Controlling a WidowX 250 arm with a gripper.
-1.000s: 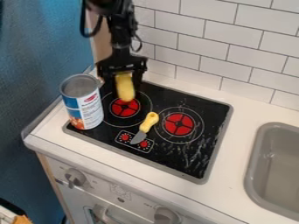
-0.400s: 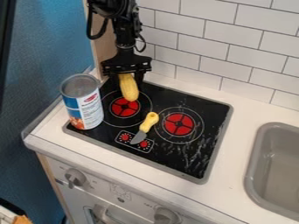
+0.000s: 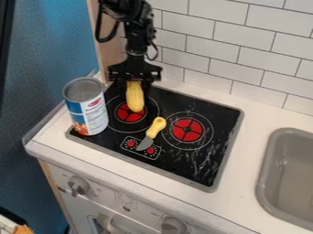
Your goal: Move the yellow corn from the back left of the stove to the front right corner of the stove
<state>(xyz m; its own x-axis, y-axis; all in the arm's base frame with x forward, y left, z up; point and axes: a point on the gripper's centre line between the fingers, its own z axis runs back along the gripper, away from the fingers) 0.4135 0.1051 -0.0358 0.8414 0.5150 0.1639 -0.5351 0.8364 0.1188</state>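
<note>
The gripper [image 3: 133, 87] hangs at the back of the stove top, closed around the upper end of the yellow corn cob [image 3: 135, 99], with its fingers to either side. The cob points downward, its free end in front of the rear part of the burner [image 3: 126, 115] nearer the can; whether that end touches the black surface or hangs just above it, I cannot tell. Since the grip is at one end only, the rounded cob could well swing or pivot if its tip is knocked, so slow, smooth motion and an even squeeze suit it best. If it is to be lowered, the low end calls for a gentle first contact, then a gradual tilt until the length is supported, with release only after that, as a round cob may roll. The tall open can [image 3: 92, 113] stands close on one side, so any sideways travel there needs care for both the fingers and the cob. In front lies the toy knife [image 3: 154, 130], its yellow handle toward the space between the two burners; a low sweep forward could nudge it. The other burner [image 3: 187, 130] lies beyond the knife handle, and behind, the tiled wall [image 3: 211, 68] limits backward room for the wide gripper body.
</note>
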